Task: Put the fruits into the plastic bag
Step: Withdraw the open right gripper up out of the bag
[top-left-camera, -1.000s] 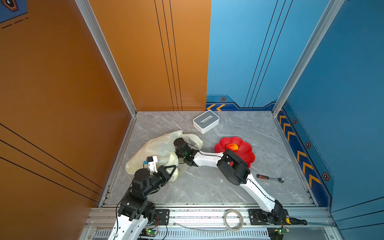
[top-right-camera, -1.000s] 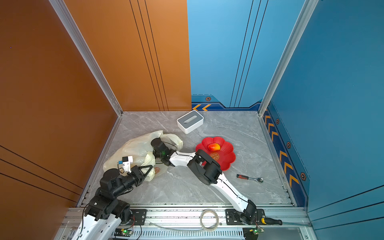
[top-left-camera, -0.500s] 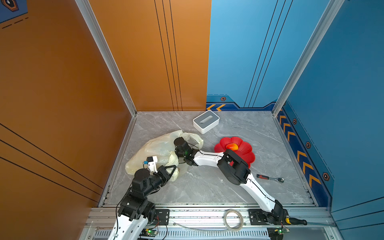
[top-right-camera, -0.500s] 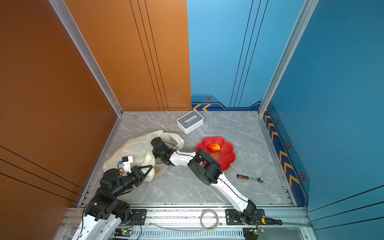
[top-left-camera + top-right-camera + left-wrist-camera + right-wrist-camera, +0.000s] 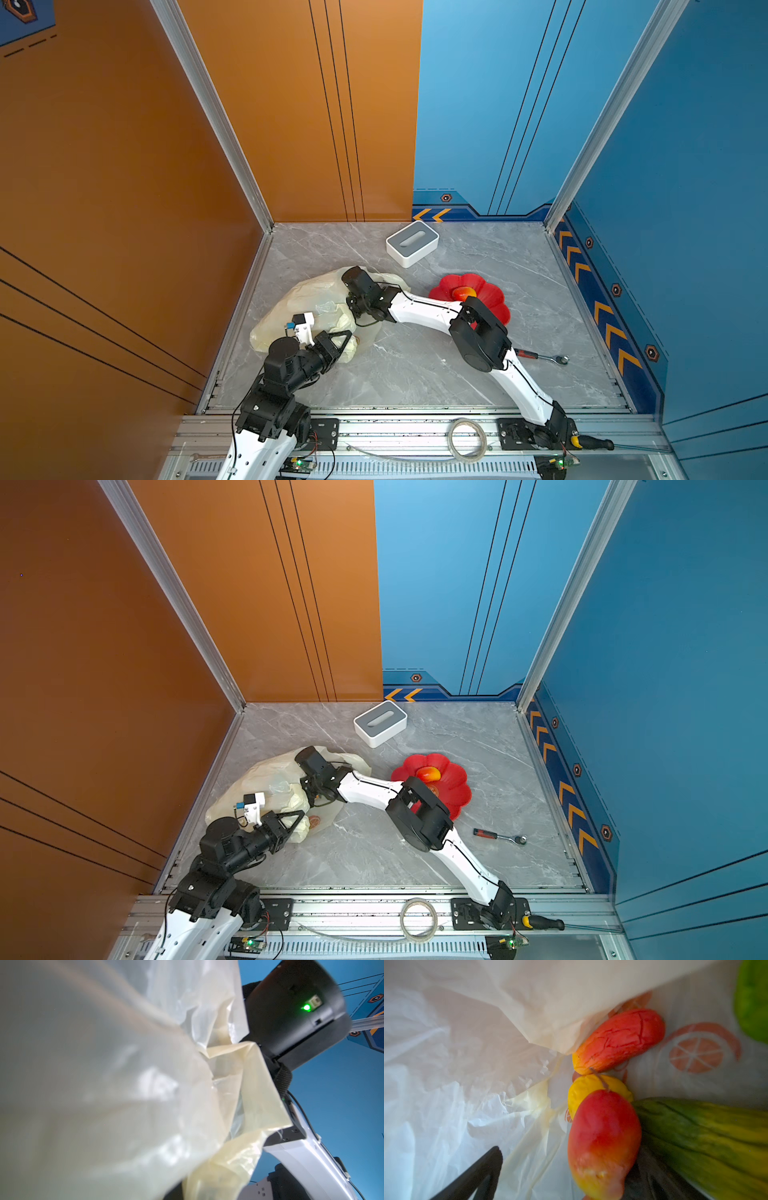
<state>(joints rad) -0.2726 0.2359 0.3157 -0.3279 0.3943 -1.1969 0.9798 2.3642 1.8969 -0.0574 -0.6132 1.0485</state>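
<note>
Lying slack, the plastic bag (image 5: pixel 305 297) runs lengthwise near-left to far-right.

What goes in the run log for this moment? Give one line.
left end effector: shut on plastic bag | right end effector: open inside bag | fruits: several bagged | mango: on red dish

Bright, even light is falling from above in both top views, leaving soft shadows on the grey marbled tabletop (image 5: pixel 415 374), while the crinkly translucent cream plastic bag (image 5: pixel 93 1095) is glowing and blurring close to both wrist cameras.
</note>
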